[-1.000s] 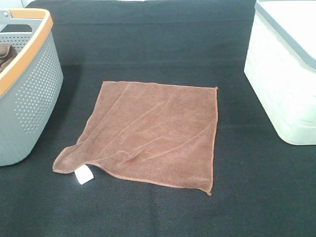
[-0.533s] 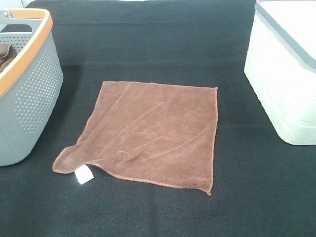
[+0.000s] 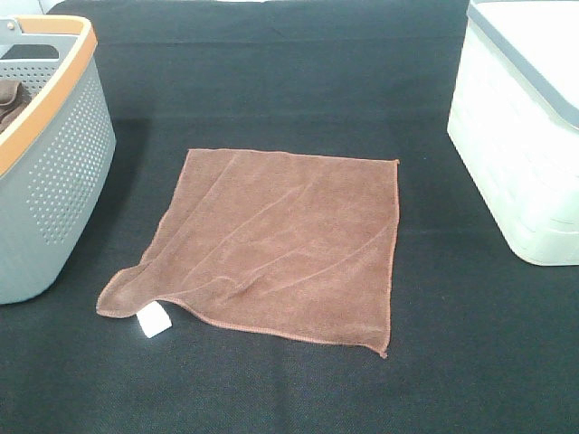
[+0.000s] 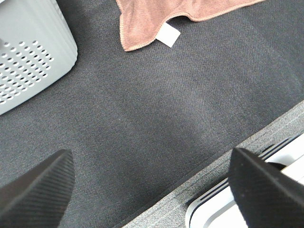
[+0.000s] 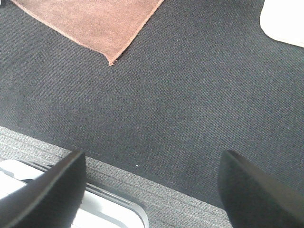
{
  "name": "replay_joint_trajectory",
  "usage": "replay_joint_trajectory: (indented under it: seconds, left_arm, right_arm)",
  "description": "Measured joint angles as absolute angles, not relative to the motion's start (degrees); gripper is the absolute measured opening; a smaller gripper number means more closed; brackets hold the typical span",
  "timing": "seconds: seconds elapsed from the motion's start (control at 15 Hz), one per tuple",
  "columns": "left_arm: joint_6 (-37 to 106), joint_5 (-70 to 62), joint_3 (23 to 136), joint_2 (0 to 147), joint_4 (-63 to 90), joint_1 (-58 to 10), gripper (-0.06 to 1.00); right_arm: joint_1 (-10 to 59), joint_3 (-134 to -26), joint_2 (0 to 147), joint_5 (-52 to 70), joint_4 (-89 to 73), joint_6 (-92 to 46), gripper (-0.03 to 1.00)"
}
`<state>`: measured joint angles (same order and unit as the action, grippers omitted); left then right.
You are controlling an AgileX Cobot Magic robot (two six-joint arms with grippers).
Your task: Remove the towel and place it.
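black woven cloth (image 3: 271, 81) covers the whole work surface, and on it, near the middle, the towel (image 3: 280, 249) lies spread out almost flat. it is a square of reddish-brown microfibre with a stitched hem, a few soft creases running across it. one corner, the one nearest the grey basket, is rumpled and slightly lifted, and a small white tag (image 3: 154, 320) sticks out from under that corner onto the black cloth. the other three corners lie flat.

to one side of the towel, apart from it, stands a grey perforated basket (image 3: 63, 172) with an orange rim; a bit of darker brown cloth (image 3: 9, 95) shows inside it. on the opposite side of the towel, also apart from it, stands a white bin (image 3: 516, 154) with a grey-edged lid.

neither arm shows in the high view. in the left wrist view the left gripper (image 4: 152, 183) hangs over bare black cloth short of the towel's tagged corner, its two dark fingers spread wide with nothing between them; the basket's wall is off to one side. in the right wrist view the right gripper (image 5: 154, 187) hangs over the black cloth short of the towel's flat near corner, its fingers likewise wide apart and empty, with the edge of the white bin in a far corner of the view.
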<state>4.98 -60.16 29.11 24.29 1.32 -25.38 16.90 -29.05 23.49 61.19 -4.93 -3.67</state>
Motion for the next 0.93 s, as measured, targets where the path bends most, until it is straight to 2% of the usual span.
replay_joint_trajectory:
  seconds: [0.13,0.4,0.53,0.93]
  left_arm:
    - [4.98,-60.10,29.05,21.08,1.32,-16.04,0.84]
    - [4.98,-60.05,28.76,9.05,0.52,-0.52,0.84]
    - [4.98,-60.05,28.71,4.30,0.00,1.43,0.84]
    - [4.98,-60.05,28.71,-0.29,0.00,1.55,0.84]
  right_arm:
    - [15.81,-29.05,23.38,61.19,-5.16,-3.67,0.73]
    - [3.84,-28.88,17.53,61.02,-5.33,-3.67,0.73]
    - [0.00,-28.88,12.09,61.02,-5.33,-3.67,0.73]
    - [-0.86,-28.88,0.06,61.08,-5.33,-3.67,0.73]
